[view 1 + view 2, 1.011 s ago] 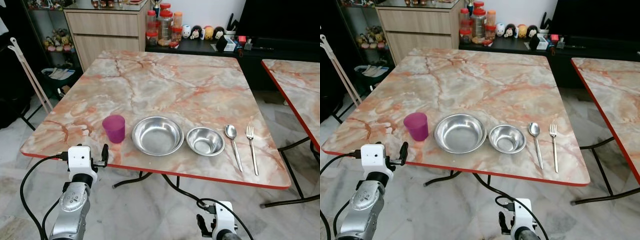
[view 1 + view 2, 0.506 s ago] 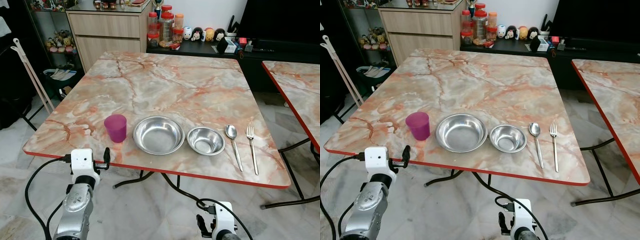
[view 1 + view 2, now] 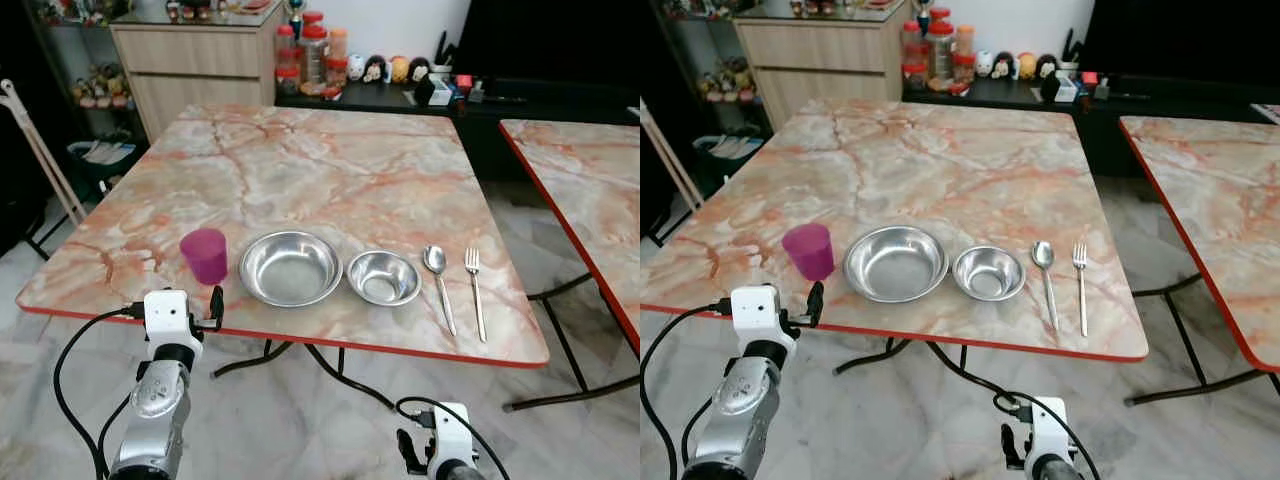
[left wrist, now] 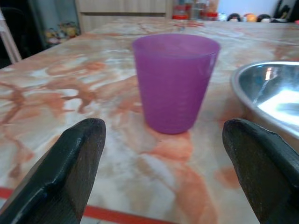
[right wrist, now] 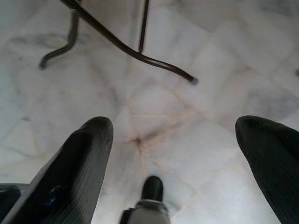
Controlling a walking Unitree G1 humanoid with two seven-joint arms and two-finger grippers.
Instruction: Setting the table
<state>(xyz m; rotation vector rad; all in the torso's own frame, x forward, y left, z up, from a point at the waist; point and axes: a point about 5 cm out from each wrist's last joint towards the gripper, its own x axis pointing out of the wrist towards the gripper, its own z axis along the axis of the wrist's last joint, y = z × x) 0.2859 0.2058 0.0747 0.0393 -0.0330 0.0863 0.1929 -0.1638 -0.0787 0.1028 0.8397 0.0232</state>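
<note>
On the marble table [image 3: 330, 170], near its front edge, stands a row: a purple cup [image 3: 205, 255], a large steel bowl [image 3: 290, 268], a small steel bowl [image 3: 383, 278], a spoon [image 3: 438, 285] and a fork [image 3: 475, 295]. My left gripper [image 3: 208, 303] is held level at the table's front edge, just short of the purple cup [image 4: 175, 79]. It is open, its fingers [image 4: 70, 172] spread wider than the cup and touching nothing. My right gripper [image 5: 177, 154] hangs low beside the table, open, over the floor.
A second marble table [image 3: 580, 170] stands to the right with a gap between. Behind the table are a wooden cabinet [image 3: 190, 60] and a dark shelf with jars [image 3: 310, 50] and figurines. Curved table legs [image 5: 126, 46] cross the marble floor.
The whole view has shifted, so the camera moved. Relative to the purple cup, my left gripper now sits more directly in front of it. The tableware has not moved.
</note>
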